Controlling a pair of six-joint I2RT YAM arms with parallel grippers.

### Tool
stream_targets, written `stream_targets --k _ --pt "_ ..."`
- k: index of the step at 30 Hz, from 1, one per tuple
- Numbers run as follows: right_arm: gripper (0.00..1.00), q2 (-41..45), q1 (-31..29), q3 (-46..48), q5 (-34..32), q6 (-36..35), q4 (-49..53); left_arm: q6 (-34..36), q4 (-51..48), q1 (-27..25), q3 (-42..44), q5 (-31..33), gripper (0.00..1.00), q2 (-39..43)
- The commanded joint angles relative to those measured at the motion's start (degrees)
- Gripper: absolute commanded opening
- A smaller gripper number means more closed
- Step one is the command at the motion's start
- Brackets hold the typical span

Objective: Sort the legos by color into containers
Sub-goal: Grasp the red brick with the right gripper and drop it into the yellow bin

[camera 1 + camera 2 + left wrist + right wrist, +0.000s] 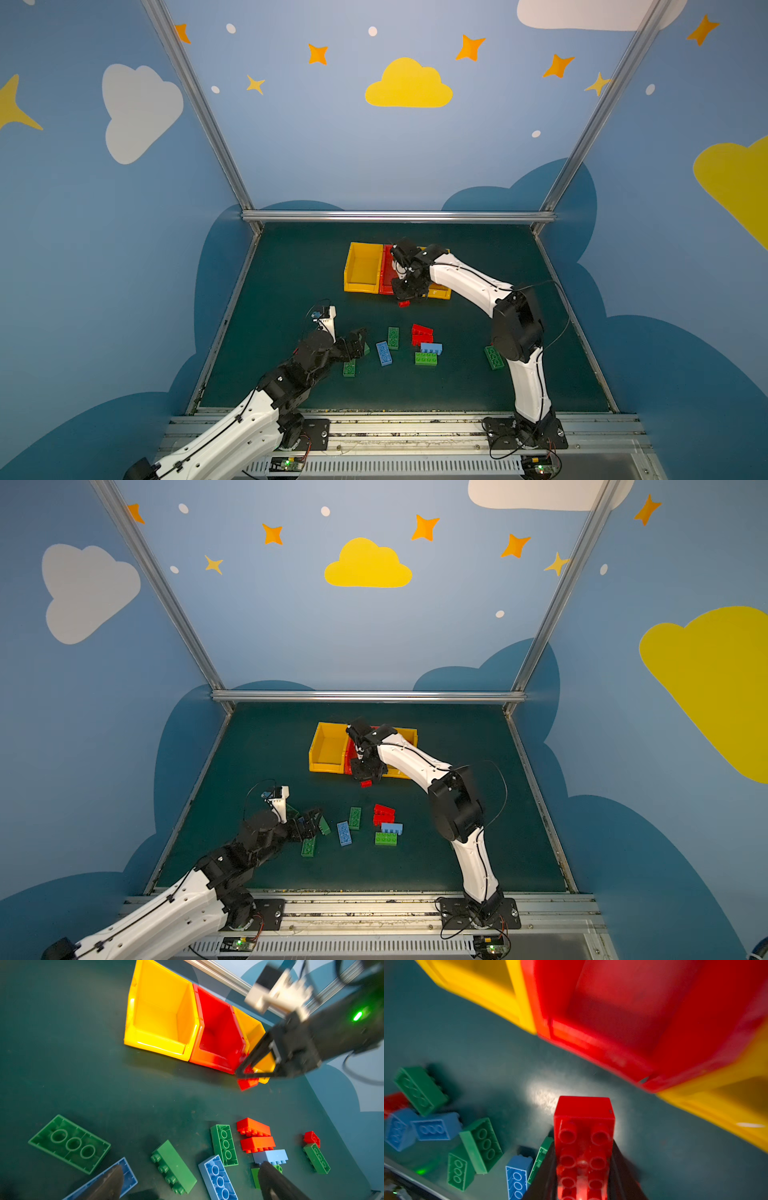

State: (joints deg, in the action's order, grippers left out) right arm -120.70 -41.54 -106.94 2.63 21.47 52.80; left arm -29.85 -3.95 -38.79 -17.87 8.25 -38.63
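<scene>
Transport of one red brick (404, 304) toward the red bin (387, 270), by the look of it.

Both top views: right claw (405, 296) pressed shut on the red brick, hanging just before the bin row's near wall, low over the counter (291, 270); touching it or not, cannot tell. Left claw (360, 340) spread wide over loose legos (426, 347), gripping nothing.

Left wrist view: red brick (248, 1083) pinched at the claw tips, outside the bins, near the seam between red bin (220, 1028) and right-hand yellow bin (254, 1029).

Right wrist view: studs toward the camera, red brick (584, 1126) jutting past the jaw tips, red bin (633, 1012) open ahead.

Next, likely needed: a lift over the front wall, a shift toward the red bin's middle, then release.
</scene>
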Motion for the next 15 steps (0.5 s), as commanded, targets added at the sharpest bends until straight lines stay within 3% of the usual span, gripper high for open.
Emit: stream_targets --k 1,11,12,15 --pt "0.23 0.4 4.5 -2.4 -1.5 -2.3 2.2 1.9 3.9 0.0 -3.4 0.2 1.0 -4.2" --pt "0.29 -5.6 12.5 -9.4 -1.1 -4.0 1.6 3.0 6.6 0.1 -11.5 -0.2 1.0 -18.5" --pt "0.33 -6.5 13.0 -10.2 -1.3 -4.1 1.9 3.2 6.0 0.1 -12.5 -0.5 1.0 -19.4" --pt "0.63 -7.4 13.8 -10.3 -2.1 -4.1 2.1 3.4 4.8 0.1 -14.4 -1.6 1.0 -21.0"
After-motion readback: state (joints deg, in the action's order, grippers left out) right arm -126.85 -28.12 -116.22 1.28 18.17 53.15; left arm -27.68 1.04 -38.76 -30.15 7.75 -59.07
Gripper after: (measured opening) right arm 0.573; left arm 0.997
